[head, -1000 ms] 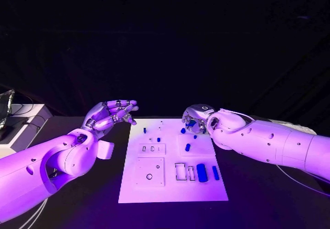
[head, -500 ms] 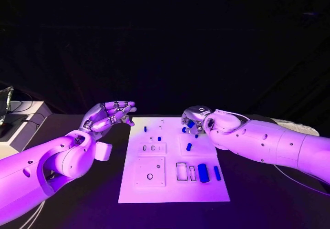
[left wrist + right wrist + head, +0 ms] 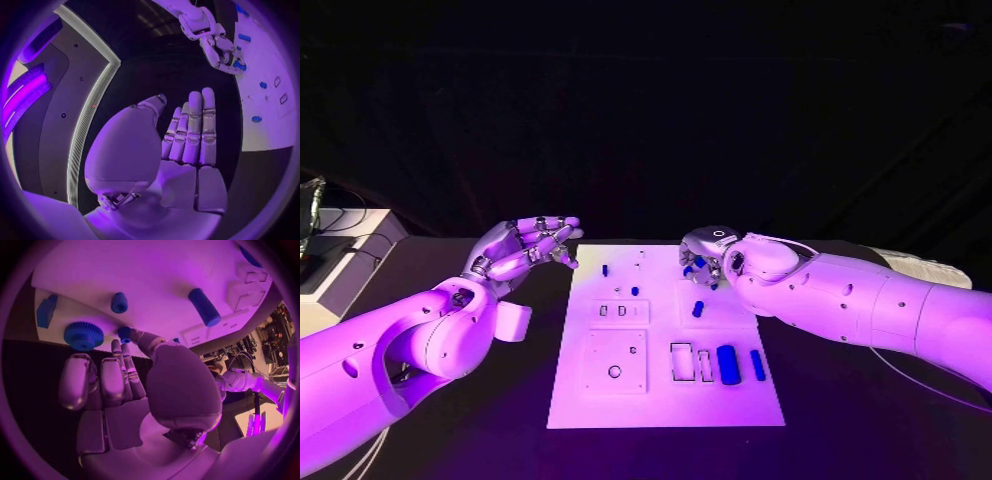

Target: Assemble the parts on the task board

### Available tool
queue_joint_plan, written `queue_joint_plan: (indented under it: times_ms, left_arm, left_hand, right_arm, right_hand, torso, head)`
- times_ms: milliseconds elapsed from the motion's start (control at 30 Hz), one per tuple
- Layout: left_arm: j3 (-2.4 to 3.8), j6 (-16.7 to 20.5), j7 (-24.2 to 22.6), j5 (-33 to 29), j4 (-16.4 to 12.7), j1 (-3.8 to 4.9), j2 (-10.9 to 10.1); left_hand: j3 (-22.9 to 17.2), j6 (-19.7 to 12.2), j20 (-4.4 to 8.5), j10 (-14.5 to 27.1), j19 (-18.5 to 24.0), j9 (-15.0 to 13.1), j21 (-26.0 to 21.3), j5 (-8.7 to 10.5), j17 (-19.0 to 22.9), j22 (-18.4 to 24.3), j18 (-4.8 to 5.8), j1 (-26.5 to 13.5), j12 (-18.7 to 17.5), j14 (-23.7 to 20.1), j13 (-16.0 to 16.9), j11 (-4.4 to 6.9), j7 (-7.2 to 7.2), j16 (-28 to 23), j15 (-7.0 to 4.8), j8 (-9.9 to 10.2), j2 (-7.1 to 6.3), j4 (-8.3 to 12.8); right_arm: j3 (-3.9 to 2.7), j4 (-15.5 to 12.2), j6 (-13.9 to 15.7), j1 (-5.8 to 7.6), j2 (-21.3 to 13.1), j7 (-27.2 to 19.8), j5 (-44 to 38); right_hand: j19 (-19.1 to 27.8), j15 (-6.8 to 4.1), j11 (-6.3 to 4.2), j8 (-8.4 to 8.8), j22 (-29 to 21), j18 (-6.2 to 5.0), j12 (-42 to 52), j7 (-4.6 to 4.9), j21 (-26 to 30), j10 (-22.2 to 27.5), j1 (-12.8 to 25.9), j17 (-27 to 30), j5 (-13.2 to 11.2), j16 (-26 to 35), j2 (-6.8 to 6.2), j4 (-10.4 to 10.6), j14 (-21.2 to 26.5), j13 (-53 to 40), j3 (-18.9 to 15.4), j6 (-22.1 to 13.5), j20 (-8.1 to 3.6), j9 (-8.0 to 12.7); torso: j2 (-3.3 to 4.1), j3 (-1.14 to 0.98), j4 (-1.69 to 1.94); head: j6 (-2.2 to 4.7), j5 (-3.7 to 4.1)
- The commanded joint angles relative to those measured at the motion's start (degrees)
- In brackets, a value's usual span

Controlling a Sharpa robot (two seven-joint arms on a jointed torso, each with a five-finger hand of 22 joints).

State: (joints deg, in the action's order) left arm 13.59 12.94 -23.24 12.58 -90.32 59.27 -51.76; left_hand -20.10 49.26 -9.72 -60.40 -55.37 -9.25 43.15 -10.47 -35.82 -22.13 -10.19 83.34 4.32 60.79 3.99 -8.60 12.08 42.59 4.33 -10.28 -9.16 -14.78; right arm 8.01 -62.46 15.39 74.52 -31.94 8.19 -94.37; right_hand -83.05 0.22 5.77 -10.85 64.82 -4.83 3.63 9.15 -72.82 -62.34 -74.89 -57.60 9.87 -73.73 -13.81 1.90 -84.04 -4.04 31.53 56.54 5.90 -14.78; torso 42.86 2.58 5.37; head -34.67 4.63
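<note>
**A:** The task board (image 3: 668, 400) lay flat in the middle of the black counter (image 3: 848, 420), and both arms were in over it. What did you make of the left hand (image 3: 519, 250)?

**B:** It hung above the counter just off the board's far left corner, palm up, holding nothing. In the left wrist view its fingers (image 3: 190, 130) stood straight, side by side, with the thumb apart from them. An empty, unclenched hand.

**A:** And the right hand (image 3: 705, 252)?

**B:** It was down at the far right part of the board. The right wrist view showed a thumb tip and a fingertip meeting on a small blue peg (image 3: 124, 333) that stood in the board; two other fingers (image 3: 112, 380) were curled in beside it. So it was pinching that peg.

**A:** What sat close by?

**B:** A blue toothed gear (image 3: 83, 335) just beside the pinched peg, a second small peg (image 3: 119, 302) near it, a blue block (image 3: 45, 311) at the board's edge, and a longer blue cylinder (image 3: 204, 306) further along.

**A:** From the head camera I saw more blue parts nearer the robot: a thick blue bar (image 3: 728, 365) and a thinner one (image 3: 757, 364) lying side by side beside two rectangular slots (image 3: 691, 362).

**B:** And a square plate with a round hole (image 3: 615, 361) sat to their left, apart from them.
</note>
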Motion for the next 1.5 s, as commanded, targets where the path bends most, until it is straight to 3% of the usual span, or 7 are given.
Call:
queue_joint_plan:
  times_ms: [33, 300, 700, 933, 1133, 1333, 1500]
  left_arm:
    - [0.06, -0.99, -0.07, 0.2, 0.01, 0.01, 0.04]
    - [0.06, -0.86, 0.06, 0.2, 0.29, 0.01, 0.05]
    - [0.06, -0.72, 0.16, 0.09, 0.55, -0.03, -0.03]
    - [0.06, -0.69, 0.17, -0.03, 0.59, -0.07, -0.06]
    - [0.06, -0.7, 0.17, -0.08, 0.61, -0.11, -0.03]
    - [0.06, -0.76, 0.18, -0.15, 0.64, -0.14, 0.09]
    - [0.06, -0.82, 0.2, -0.17, 0.5, -0.15, 0.25]
  left_hand:
    - [-0.42, 0.32, 0.09, 0.49, 0.56, 0.09, 0.28, -0.03, -0.05, -0.1, -0.09, -0.52, -0.25, -0.33, -0.06, -0.1, 0.2, 0.25, 0.1, 0.28, -0.23, -0.09]
    - [-0.48, 0.29, 0.07, 0.59, 0.65, 0.09, 0.4, -0.03, -0.03, -0.18, -0.1, -0.54, -0.27, -0.36, -0.07, -0.12, 0.23, 0.34, 0.12, 0.31, -0.14, -0.1]
    - [-0.56, 0.26, 0.06, 0.66, 0.72, 0.1, 0.5, -0.04, -0.03, -0.24, -0.1, -0.54, -0.28, -0.38, -0.07, -0.14, 0.25, 0.42, 0.13, 0.33, -0.05, -0.1]
    - [-0.61, 0.24, 0.04, 0.71, 0.77, 0.1, 0.58, -0.04, -0.02, -0.29, -0.11, -0.54, -0.28, -0.39, -0.08, -0.15, 0.26, 0.48, 0.14, 0.34, 0.03, -0.1]
    - [-0.67, 0.23, 0.03, 0.75, 0.82, 0.1, 0.67, -0.03, -0.02, -0.35, -0.12, -0.53, -0.28, -0.37, -0.08, -0.16, 0.27, 0.56, 0.14, 0.36, 0.08, -0.09]
    - [-0.71, 0.23, 0.03, 0.79, 0.85, 0.1, 0.76, -0.02, -0.02, -0.4, -0.13, -0.52, -0.28, -0.35, -0.08, -0.17, 0.28, 0.64, 0.14, 0.36, 0.12, -0.07]
    - [-0.71, 0.23, 0.03, 0.79, 0.85, 0.1, 0.76, -0.02, -0.02, -0.4, -0.13, -0.52, -0.28, -0.35, -0.08, -0.17, 0.28, 0.64, 0.14, 0.36, 0.12, -0.07]
  right_arm:
    - [0.01, 0.09, -1.21, -0.07, 0.03, 0.44, -1.03]
    - [0.01, -0.01, -0.56, -0.07, -0.07, 0.37, -1.49]
    - [0.0, -1.32, 6.49, -0.08, -0.72, 0.52, -1.57]
    - [-0.34, -2.87, 10.67, 0.11, -1.0, 1.91, -1.75]
    - [-0.72, -3.13, 12.68, 0.33, -0.14, 3.07, -2.19]
    - [-1.0, -1.83, 14.46, 0.39, 2.19, 3.75, -2.58]
    - [-1.08, 0.56, 15.81, 0.39, 4.67, 3.89, -2.73]
  right_hand:
    - [0.42, 0.33, 0.0, 0.19, 0.16, 0.21, 0.26, 0.0, -0.06, -0.44, -0.42, -0.05, -0.25, -0.39, 0.42, 0.17, -0.44, -0.14, -0.14, 0.04, 0.13, -0.12]
    - [0.29, 0.25, -0.12, -0.07, 1.06, 0.33, 0.47, -0.05, -0.68, -1.84, -0.9, -0.34, -0.11, -0.88, 1.14, 0.24, -0.47, -0.38, 0.61, 0.55, 0.1, -0.46]
    - [-1.31, -0.98, -1.74, -2.0, 7.95, 1.44, 1.6, -0.91, -5.52, -9.51, -3.7, -2.03, -3.28, -2.95, 3.47, -1.89, -0.8, -2.31, 4.86, 3.23, -0.89, -2.75]
    - [-1.51, -1.19, -2.01, -2.41, 8.94, 1.61, 1.67, -1.08, -6.2, -10.42, -3.81, -2.27, -3.45, -3.21, 3.49, -2.32, -0.83, -2.78, 4.83, 3.75, -1.09, -3.31]
    - [-1.55, -1.23, -2.06, -2.52, 9.15, 1.64, 1.66, -1.11, -6.35, -10.62, -3.82, -2.34, -3.48, -3.29, 3.48, -2.44, -0.84, -2.9, 4.81, 3.92, -1.13, -3.46]
    - [-1.52, -1.23, -2.02, -2.49, 9.13, 1.63, 1.57, -1.07, -6.34, -10.6, -3.74, -2.35, -3.48, -3.32, 3.35, -2.49, -0.84, -2.94, 4.76, 3.86, -1.15, -3.53]
    - [-1.51, -1.23, -2.0, -2.47, 9.13, 1.63, 1.52, -1.05, -6.34, -10.57, -3.69, -2.36, -3.49, -3.34, 3.3, -2.49, -0.84, -2.95, 4.74, 3.82, -1.15, -3.55]
  torso:
    - [0.4, 0.12, 0.16]
    - [0.72, 0.23, 0.29]
    - [1.09, 0.41, 0.54]
    - [1.14, 0.56, 0.54]
    - [1.32, 0.74, 0.84]
    - [1.57, 0.68, 1.06]
    - [1.64, 1.01, 1.46]
  head:
    - [0.13, 0.11]
    - [0.52, 0.34]
    - [1.22, 0.43]
    - [1.82, 0.53]
    - [2.29, 0.67]
    - [2.65, 0.68]
    - [2.64, 1.11]
